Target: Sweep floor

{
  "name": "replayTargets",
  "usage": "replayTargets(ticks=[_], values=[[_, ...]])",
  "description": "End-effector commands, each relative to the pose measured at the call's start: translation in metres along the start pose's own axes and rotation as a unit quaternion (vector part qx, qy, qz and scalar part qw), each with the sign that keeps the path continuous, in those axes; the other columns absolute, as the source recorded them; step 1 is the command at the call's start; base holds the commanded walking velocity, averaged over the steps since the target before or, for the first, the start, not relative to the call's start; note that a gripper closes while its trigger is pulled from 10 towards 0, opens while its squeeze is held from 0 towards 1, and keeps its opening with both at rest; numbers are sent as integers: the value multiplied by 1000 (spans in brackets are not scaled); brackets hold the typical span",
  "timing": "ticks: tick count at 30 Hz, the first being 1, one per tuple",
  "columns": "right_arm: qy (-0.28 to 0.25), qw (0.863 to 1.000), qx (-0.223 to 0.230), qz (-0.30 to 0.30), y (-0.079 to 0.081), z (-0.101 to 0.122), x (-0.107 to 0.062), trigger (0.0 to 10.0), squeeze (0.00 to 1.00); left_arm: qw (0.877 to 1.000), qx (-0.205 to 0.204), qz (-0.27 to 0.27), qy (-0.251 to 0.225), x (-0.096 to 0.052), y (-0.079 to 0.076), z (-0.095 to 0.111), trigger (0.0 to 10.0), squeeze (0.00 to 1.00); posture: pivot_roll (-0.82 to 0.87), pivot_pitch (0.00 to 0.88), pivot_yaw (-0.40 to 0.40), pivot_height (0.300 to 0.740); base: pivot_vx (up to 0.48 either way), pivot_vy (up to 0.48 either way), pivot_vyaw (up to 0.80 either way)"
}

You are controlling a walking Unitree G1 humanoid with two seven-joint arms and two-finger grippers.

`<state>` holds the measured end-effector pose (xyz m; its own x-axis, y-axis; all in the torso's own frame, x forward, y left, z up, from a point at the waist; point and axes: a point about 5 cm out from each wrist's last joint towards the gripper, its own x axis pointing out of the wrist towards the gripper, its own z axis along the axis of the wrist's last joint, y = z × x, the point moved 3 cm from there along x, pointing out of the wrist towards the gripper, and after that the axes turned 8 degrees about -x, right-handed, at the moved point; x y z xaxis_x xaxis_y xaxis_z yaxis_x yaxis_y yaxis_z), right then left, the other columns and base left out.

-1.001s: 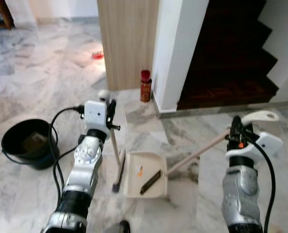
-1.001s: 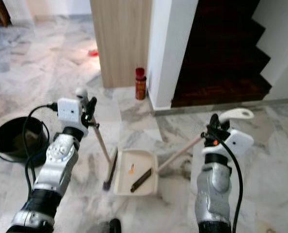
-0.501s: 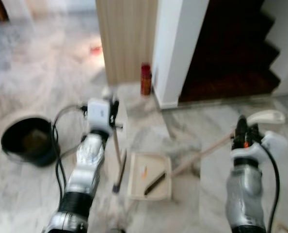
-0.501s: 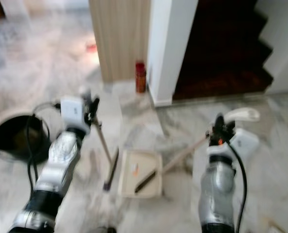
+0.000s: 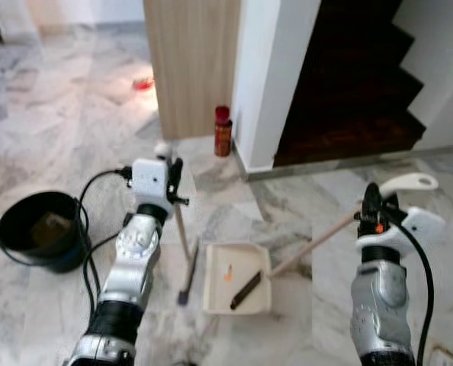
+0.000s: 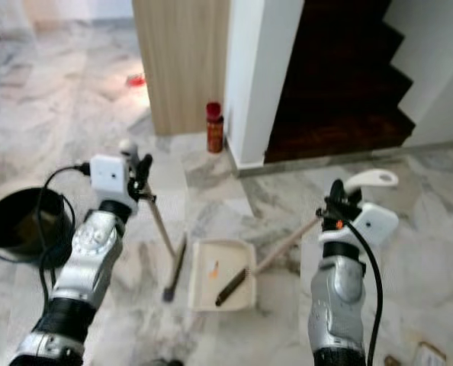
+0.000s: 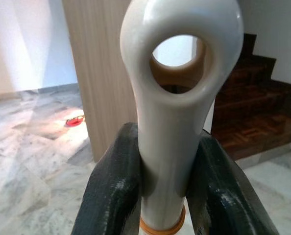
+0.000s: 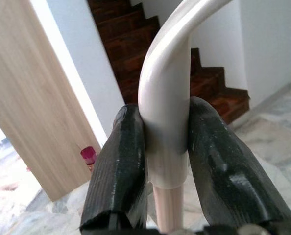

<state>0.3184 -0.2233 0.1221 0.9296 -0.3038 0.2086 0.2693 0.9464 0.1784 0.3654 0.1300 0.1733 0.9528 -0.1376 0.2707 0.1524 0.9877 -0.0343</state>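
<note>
The left gripper (image 7: 162, 161) pinches the broom (image 5: 182, 244) handle upright while the right gripper (image 8: 167, 147) clamps the dustpan (image 5: 238, 288) handle, keeping its tray flat (debris (image 5: 245, 290) inside).

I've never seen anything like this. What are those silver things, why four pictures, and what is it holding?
They are a walking robot's two arms. Two pictures come from cameras in its head, looking down; two from cameras on its wrists. The left gripper is shut on a broom handle, its brush down on the marble floor. The right gripper is shut on the dustpan handle. The dustpan lies on the floor holding a dark stick and an orange scrap. A black bucket stands at the left.
</note>
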Motion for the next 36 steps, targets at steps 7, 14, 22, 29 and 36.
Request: replayTargets(ticks=[7, 14, 22, 29, 36], values=[[-27, 1000, 8, -4, -1, 12, 4, 10000, 0, 999, -11, -12, -27, 4, -8, 13, 10000, 0, 61, 67, -36, 740, 0, 279, 0], [-27, 1000, 7, -4, -2, 13, 5, 10000, 0, 1000, -11, -7, -28, 3, -7, 14, 10000, 0, 63, 76, -41, 740, 0, 291, 0], [-27, 1000, 8, -3, -1, 14, 6, 10000, 0, 1000, -12, -3, -29, 3, -5, 14, 10000, 0, 60, 87, -46, 740, 0, 290, 0], [-26, 1000, 6, -3, -2, 14, 6, 10000, 0, 999, -13, 1, -31, 3, -5, 15, 10000, 0, 61, 90, -50, 740, 0, 291, 0], [-26, 1000, 7, -1, -2, 14, 6, 10000, 0, 999, -13, 3, -31, 3, -5, 15, 10000, 0, 62, 93, -51, 740, 0, 291, 0]])
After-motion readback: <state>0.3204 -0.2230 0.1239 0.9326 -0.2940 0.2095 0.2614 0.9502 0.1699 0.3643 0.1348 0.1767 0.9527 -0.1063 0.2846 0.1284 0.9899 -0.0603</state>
